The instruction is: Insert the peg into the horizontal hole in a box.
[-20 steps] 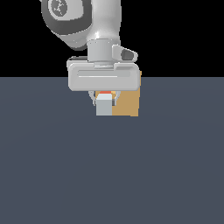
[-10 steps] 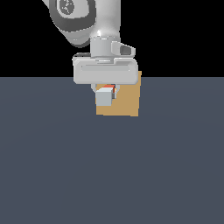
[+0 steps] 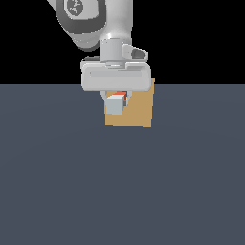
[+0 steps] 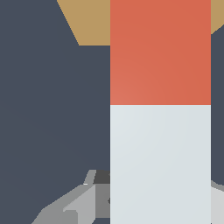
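Note:
My gripper (image 3: 116, 97) is shut on the peg (image 3: 115, 105) and holds it level, above the floor, in front of the tan box (image 3: 138, 113). In the exterior view the peg's pale grey-white end faces the camera, with a sliver of its red-orange part (image 3: 122, 94) behind it. In the wrist view the peg (image 4: 160, 162) runs lengthwise, and its red-orange end (image 4: 160, 52) reaches toward the box (image 4: 89, 22). One of the fingers (image 4: 72, 203) shows beside the pale part. The hole is hidden behind the peg and gripper.
The dark grey floor (image 3: 122, 191) stretches around the box. The arm's white hand body (image 3: 116, 79) overlaps the box's upper part in the exterior view.
The gripper has risen with the peg, uncovering more of the box's face below it. In the last half second it has barely moved.

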Controlling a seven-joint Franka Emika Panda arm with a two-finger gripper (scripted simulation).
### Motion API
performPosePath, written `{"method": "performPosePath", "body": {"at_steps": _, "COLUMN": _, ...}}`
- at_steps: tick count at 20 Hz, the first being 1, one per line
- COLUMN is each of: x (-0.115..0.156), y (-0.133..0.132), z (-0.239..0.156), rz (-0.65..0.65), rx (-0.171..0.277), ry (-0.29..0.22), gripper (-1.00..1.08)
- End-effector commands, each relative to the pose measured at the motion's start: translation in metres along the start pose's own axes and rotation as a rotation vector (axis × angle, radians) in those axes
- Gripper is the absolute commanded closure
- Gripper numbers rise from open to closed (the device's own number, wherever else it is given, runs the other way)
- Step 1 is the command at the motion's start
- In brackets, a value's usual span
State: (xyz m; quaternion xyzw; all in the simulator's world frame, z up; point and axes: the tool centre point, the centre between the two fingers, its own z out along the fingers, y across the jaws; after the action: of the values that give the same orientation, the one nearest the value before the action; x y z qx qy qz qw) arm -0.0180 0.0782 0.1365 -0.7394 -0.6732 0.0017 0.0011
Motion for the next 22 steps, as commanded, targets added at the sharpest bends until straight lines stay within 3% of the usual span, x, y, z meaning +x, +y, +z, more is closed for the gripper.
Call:
{"method": "performPosePath", "body": {"at_steps": 1, "x": 0.000, "y": 0.001, "z": -0.002, "rz": 0.000, "rx": -0.004, "ry": 0.001, "gripper": 1.08}}
{"method": "performPosePath", "body": {"at_steps": 13, "x": 0.007, "y": 0.001, "z": -0.001, "rz": -0.001, "rx": -0.003, "ry": 0.002, "gripper": 1.08}}
{"method": "performPosePath", "body": {"at_steps": 22, "x": 0.067, "y": 0.000, "z": -0.003, "rz": -0.001, "rx": -0.005, "ry": 0.003, "gripper": 1.08}}
